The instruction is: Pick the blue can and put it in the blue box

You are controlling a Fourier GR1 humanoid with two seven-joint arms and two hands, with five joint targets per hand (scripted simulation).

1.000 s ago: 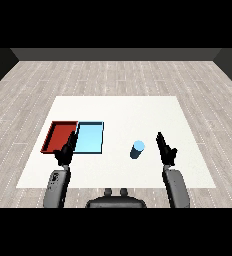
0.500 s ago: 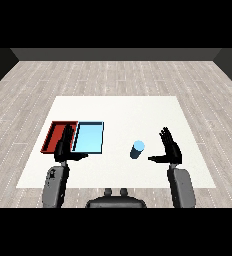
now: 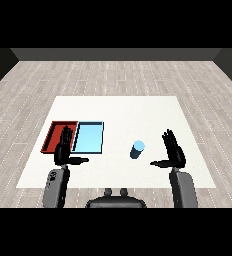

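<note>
In the head view a white table (image 3: 118,107) reaches away across a grey plank floor (image 3: 113,75). The blue can (image 3: 137,149) stands upright on the table, right of centre and on the near half, touching nothing. The right hand (image 3: 172,152) is just to the right of the can and apart from it, its palm turned toward the can, its fingers straight and spread upward and its thumb stretched out to the left; it holds nothing. On the left half of the table the red tray (image 3: 54,135) and the blue tray (image 3: 89,137) lie side by side, the red one on the left and the blue one on the right, their edges touching. The can is well to the right of the blue tray. The left hand (image 3: 64,151) is at the near edge of the trays, in front of where they meet, with straight fingers pointing up and its thumb stretched out to the right; it too holds nothing. Both grey forearms rise from the near corners.
</note>
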